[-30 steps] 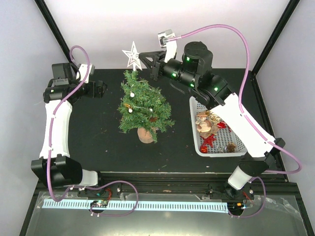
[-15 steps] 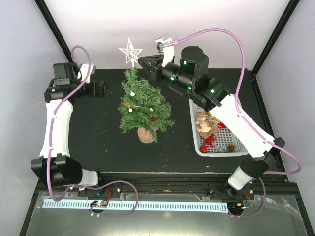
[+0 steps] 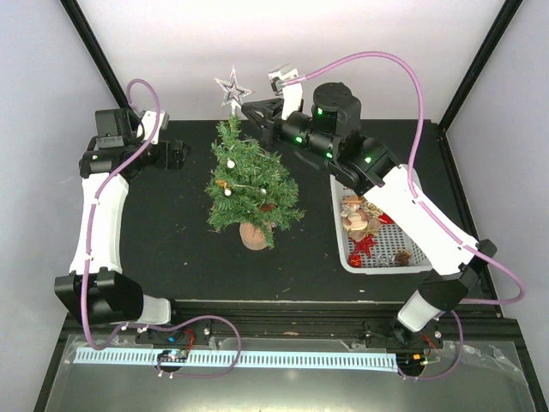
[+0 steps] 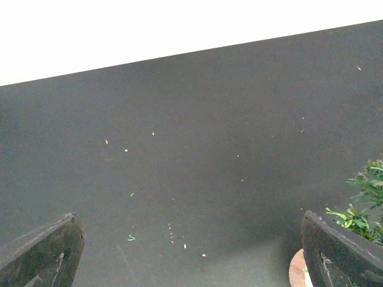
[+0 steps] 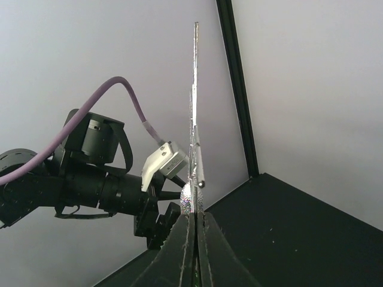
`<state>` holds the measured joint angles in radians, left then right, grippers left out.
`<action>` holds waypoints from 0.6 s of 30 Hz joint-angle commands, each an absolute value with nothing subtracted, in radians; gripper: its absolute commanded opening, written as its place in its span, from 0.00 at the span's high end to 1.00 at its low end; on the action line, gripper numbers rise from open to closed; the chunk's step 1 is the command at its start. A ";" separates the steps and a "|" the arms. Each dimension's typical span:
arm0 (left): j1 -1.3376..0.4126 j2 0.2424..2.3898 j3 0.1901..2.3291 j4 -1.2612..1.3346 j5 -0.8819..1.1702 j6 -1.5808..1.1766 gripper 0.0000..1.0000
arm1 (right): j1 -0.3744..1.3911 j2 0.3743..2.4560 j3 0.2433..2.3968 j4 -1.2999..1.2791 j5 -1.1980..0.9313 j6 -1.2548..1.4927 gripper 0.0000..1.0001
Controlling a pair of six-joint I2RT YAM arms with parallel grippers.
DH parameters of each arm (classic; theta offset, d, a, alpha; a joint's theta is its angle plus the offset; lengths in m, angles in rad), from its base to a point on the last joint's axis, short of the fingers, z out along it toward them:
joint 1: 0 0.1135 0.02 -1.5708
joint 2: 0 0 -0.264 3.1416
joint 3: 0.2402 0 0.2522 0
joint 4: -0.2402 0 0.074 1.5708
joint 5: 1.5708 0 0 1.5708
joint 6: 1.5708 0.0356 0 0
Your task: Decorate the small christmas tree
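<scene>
Star slightly lower over tree, right arm outstretched

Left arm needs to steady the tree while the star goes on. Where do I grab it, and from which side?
Grip the round wood stump under the lowest branches of the small christmas tree, coming in low from the side where the open left gripper waits. The stump looks rigid and bare, while the bristly branches would likely just bend.
</scene>
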<state>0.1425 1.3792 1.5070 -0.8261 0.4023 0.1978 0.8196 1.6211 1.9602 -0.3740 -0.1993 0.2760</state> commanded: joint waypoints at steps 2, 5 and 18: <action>0.137 1.390 1.515 -0.804 0.396 0.186 0.01 | 0.825 1.584 1.933 -0.358 -0.190 0.269 0.98; 0.136 1.387 1.508 -0.804 0.396 0.186 0.01 | 0.826 1.574 1.915 -0.348 -0.194 0.274 0.99; 0.133 1.379 1.490 -0.796 0.396 0.184 0.01 | 0.826 1.588 1.929 -0.383 -0.257 0.280 0.99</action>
